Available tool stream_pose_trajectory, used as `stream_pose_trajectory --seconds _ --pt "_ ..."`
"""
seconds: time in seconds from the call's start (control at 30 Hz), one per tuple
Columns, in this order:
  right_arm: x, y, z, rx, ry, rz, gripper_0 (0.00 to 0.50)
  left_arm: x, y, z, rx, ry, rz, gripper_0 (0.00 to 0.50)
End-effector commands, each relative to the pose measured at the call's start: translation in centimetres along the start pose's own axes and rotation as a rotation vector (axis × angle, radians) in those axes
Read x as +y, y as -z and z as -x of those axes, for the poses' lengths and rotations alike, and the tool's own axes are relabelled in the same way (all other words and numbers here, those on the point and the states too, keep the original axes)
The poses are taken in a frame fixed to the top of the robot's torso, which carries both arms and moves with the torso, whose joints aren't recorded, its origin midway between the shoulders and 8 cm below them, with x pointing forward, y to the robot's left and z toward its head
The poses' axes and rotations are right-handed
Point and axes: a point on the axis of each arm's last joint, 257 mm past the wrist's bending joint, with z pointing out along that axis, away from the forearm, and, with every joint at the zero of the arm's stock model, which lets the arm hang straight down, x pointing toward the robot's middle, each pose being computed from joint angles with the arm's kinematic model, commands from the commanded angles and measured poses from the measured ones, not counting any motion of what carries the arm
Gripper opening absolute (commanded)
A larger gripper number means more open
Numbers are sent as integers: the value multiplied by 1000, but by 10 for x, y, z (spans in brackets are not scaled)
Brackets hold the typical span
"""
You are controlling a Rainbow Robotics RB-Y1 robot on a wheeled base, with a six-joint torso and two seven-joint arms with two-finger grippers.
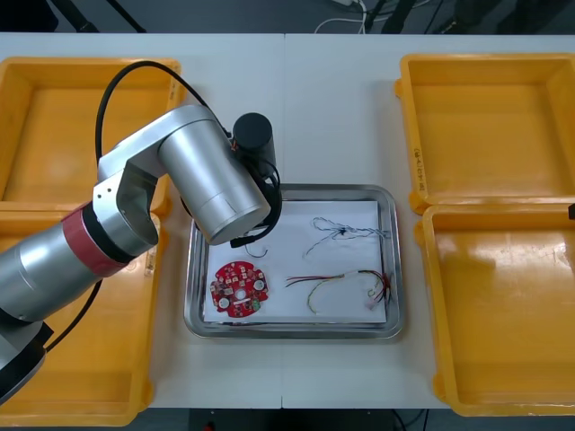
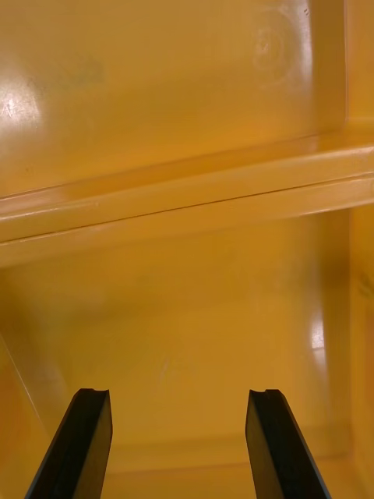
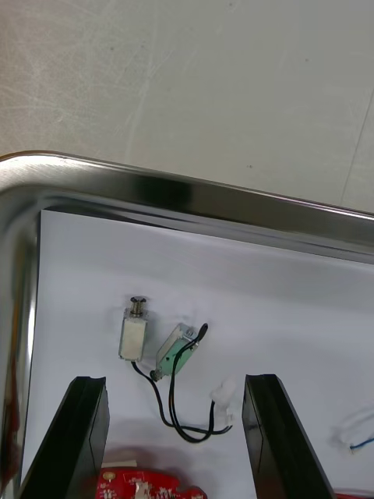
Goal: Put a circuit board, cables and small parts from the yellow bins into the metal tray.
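Right gripper, fingers standing apart, hangs over a bin; beyond its far rim lies a second bin.

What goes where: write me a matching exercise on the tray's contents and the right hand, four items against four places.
Things:
1. circuit board
2. blue and white cable
3. red and yellow cable
4. right hand

Places:
A. open, over a yellow bin
B. far right part of the metal tray
C. near left part of the tray
D. near right part of the tray

Pairs: 1-C, 2-B, 3-D, 4-A
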Motion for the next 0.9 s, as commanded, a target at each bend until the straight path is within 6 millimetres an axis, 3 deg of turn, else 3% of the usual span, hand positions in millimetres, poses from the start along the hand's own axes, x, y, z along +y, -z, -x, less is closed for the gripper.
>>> stream_pose_trajectory --seconds 0.03,0.27,0.63,0.9 --pt "-12 13 7 -28 47 -13 500 -4 37 34 -53 -12 -49 500" --pt "-10 13 8 -38 77 -21 500 18 55 47 -36 -32 -35 500" --pt "-8 11 8 -45 107 -23 500 81 96 69 40 -98 20 500" --pt "-7 8 8 -48 107 -20 500 114 114 87 28 -100 15 500"
